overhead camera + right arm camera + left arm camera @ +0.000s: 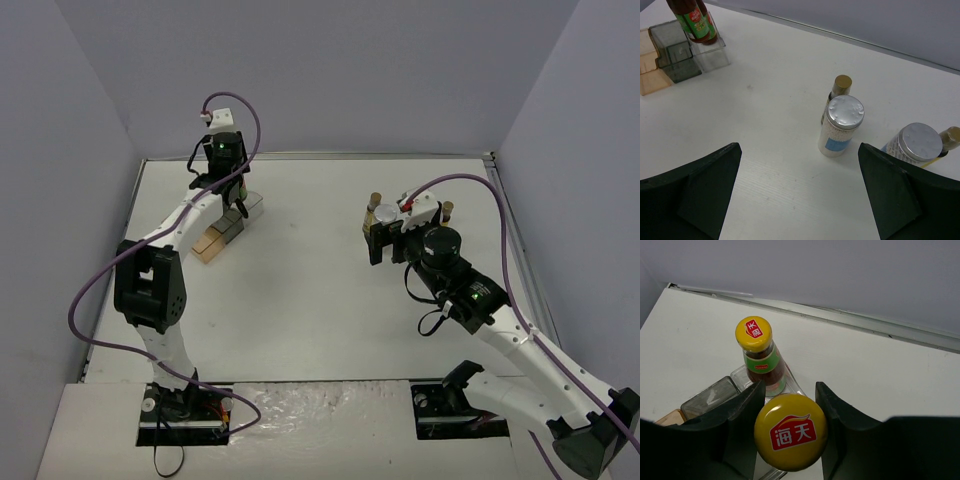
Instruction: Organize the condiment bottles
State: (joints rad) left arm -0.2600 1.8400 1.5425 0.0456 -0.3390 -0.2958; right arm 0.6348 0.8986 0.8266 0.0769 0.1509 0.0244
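My left gripper is shut on a yellow-capped sauce bottle, right at the clear end of the tinted tray. A second yellow-capped bottle with a green neck band stands in that clear compartment, just beyond the held one. In the top view the left gripper hangs over the tray. My right gripper is open and holds nothing. Ahead of it stand a silver-lidded jar, a brown-capped bottle close behind it, another silver-lidded jar and a second brown-capped bottle at the right edge.
The tray has a clear, a grey and an orange compartment in a row. Grey walls enclose the white table on three sides. The right gripper sits right of centre, just short of the bottle cluster.
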